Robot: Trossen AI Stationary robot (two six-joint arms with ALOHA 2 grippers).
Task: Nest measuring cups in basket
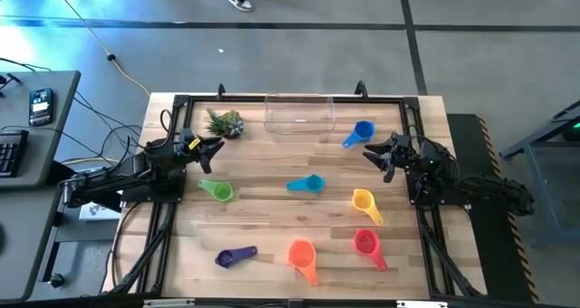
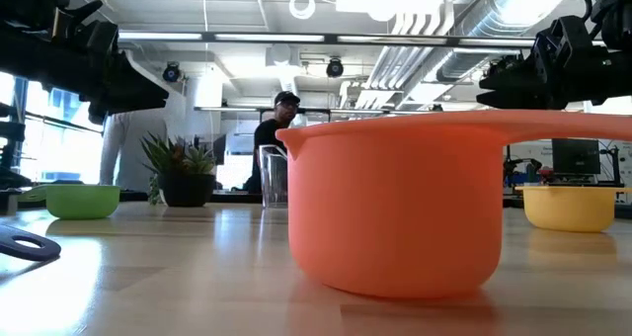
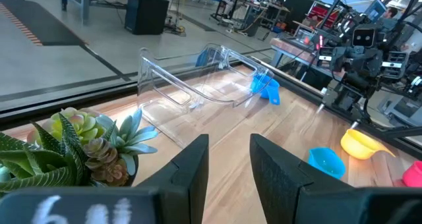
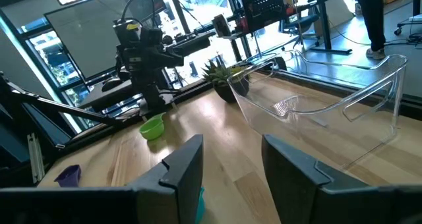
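Basket: the clear basket (image 1: 299,114) sits at the far edge of the table, in the middle. Its long side runs left to right. Nothing is in it.
Blue cup: the blue cup (image 1: 360,132) is just to the right of the basket. Its handle points toward the near-left.
Teal-blue cup: the teal-blue cup (image 1: 308,184) lies in the middle of the table. Its handle points left.
Green cup: the green cup (image 1: 217,190) is on the left side. Its handle points left and a bit away.
Yellow cup: the yellow cup (image 1: 364,203) is on the right side. Its handle points near-right.
Red cup: the red cup (image 1: 367,245) is nearer than the yellow one. Its handle points near-right.
Orange cup: the orange cup (image 1: 303,256) is at the near edge. Its handle points near-right.
Purple cup: the purple cup (image 1: 235,256) is left of the orange one. Its handle points right.
Plant: a small plant (image 1: 225,123) stands left of the basket.
Left gripper: the left gripper (image 1: 211,146) hangs by the plant, fingers apart, holding nothing.
Right gripper: the right gripper (image 1: 373,154) hangs near the blue cup, fingers apart, holding nothing.
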